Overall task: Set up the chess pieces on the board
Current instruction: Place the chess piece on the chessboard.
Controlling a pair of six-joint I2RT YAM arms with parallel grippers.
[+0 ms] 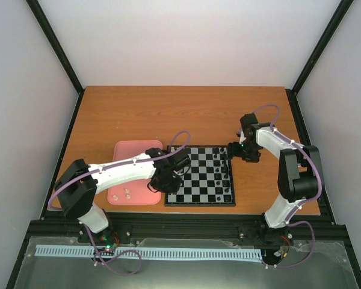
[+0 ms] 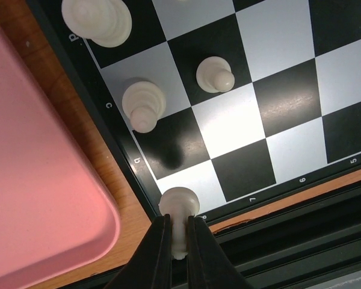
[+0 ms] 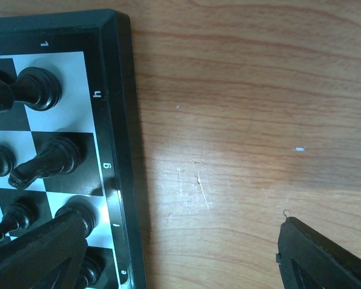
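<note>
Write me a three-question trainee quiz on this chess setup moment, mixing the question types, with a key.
1. True or false: the left end effector is shut on a white chess piece.
2. Which describes the right end effector? A: open, holding nothing. B: shut on a black piece. C: out of every view.
3. Short answer: what colour is the tray that holds the loose white pieces?
Key: 1 true; 2 A; 3 pink.
</note>
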